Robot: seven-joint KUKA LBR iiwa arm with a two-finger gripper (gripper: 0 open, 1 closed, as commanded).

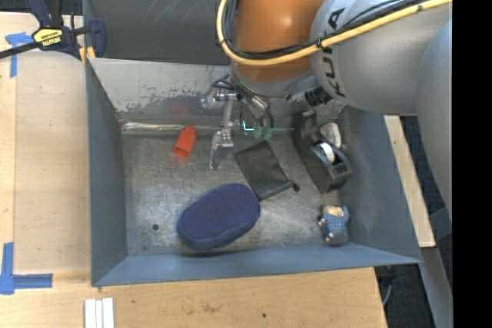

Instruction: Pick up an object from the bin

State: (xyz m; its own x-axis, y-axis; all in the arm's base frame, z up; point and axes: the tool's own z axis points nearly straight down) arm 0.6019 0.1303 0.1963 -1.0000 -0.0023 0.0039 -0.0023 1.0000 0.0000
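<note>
**Gripper low at back-centre of bin, tip on bare floor between orange block and black pad**

The gripper (218, 156) hangs down near the foot of the back wall, about mid-width of the bin (104, 165). Its tip sits over bare floor and nothing shows in it. Whether it is spread or closed: can't tell from this angle.

Room: the left third of the floor is the widest bare stretch, running from the left wall across to the orange block and down to the front-left corner. There is also a bare patch between the gripper tip and the blue oval in front of it. The right side is crowded, and the arm's orange cover overhangs the back centre and back right.

Nearest things:
- Orange block (184, 142): small, boxy, bright orange, slightly tilted. It lies just left of the gripper tip, apart from it and near the back wall.
- Black pad (265, 169): flat, dark, roughly rectangular, set at an angle. It lies just right of the tip.

Others:
- Blue oval (219, 217): dark blue, textured and rounded, lying front-centre close to the front wall. Its upper edge is just beside the pad's corner; contact unclear.
- Black tape dispenser (327, 157): by the right wall, right of the pad.
- Small blue-and-white thing (333, 223): front-right corner, kind unclear.
</note>
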